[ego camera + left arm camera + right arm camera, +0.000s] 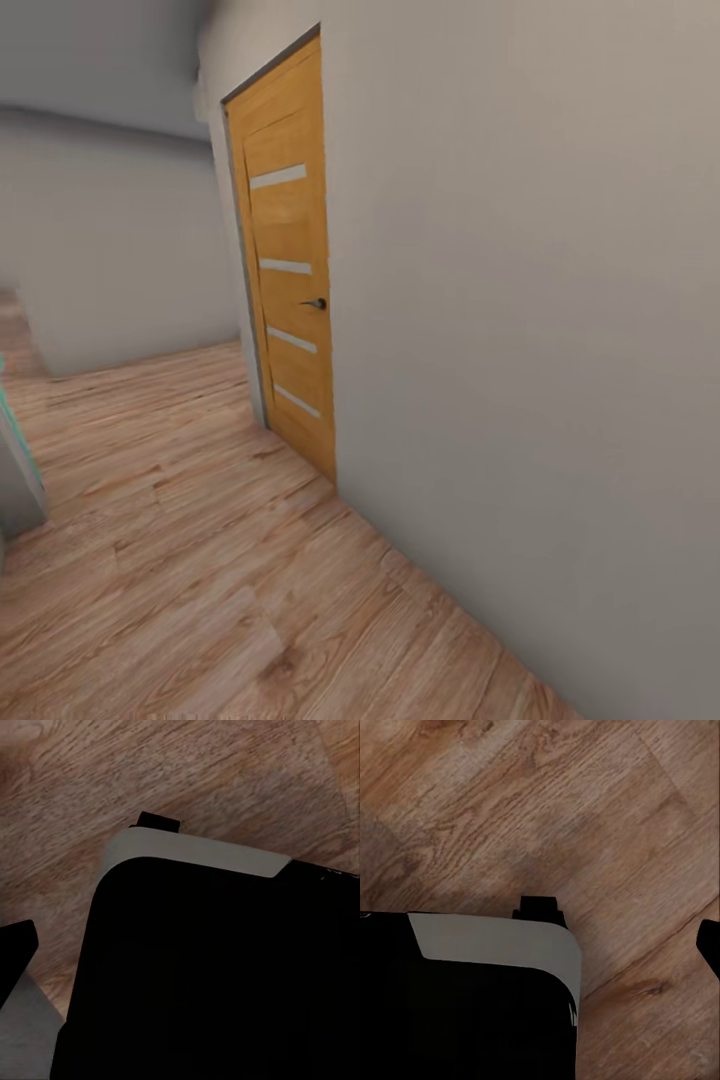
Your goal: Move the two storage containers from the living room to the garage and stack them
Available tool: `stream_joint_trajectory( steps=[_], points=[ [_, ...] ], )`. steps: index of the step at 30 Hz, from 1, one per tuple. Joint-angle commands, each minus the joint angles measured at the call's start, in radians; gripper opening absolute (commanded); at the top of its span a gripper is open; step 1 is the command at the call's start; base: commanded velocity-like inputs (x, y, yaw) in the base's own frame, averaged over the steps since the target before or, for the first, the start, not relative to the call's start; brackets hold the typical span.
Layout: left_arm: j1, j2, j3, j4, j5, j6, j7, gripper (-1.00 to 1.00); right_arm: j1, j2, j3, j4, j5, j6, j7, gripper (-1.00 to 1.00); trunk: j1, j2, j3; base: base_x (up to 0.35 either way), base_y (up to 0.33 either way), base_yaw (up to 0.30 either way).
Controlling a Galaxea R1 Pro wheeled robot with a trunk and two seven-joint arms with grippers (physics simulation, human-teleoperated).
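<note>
shut orange-wood door (288, 290) set in the white wall (520, 300); wood plank floor (200, 560) runs open leftward (both grippers' grasp state: cannot tell).

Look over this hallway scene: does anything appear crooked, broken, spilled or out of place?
Nothing stands out. The orange wooden door with glass slits sits shut and square in its frame, its handle in place. The wood plank floor shows no spill or mark, and the grey wall is unmarked.

A closed orange-wood door (288, 270) with glass slits stands in a white wall (520, 300).
</note>
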Motion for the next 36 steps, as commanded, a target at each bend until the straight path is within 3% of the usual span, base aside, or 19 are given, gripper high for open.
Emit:
stream_joint_trajectory(
  steps=[1, 25, 36],
  points=[
    [0.000, -0.001, 0.005, 0.000, 0.003, -0.002, 0.001, 1.00, -0.001, 0.001, 0.009, 0.003, -0.010, -0.006, 0.001, 1.00, 0.000, -0.001, 0.000, 0.000, 0.000, 0.276],
    [0.000, -0.001, 0.006, -0.001, 0.003, -0.003, 0.001, 1.00, -0.001, -0.003, 0.008, 0.003, -0.010, -0.006, 0.001, 1.00, 0.000, -0.001, 0.011, 0.003, 0.000, 0.277],
    [0.000, 0.003, 0.005, 0.006, 0.004, -0.002, -0.001, 1.00, -0.001, -0.001, 0.009, 0.003, -0.010, -0.006, 0.001, 1.00, 0.000, -0.001, 0.016, 0.255, 0.000, 0.277]
  ],
)
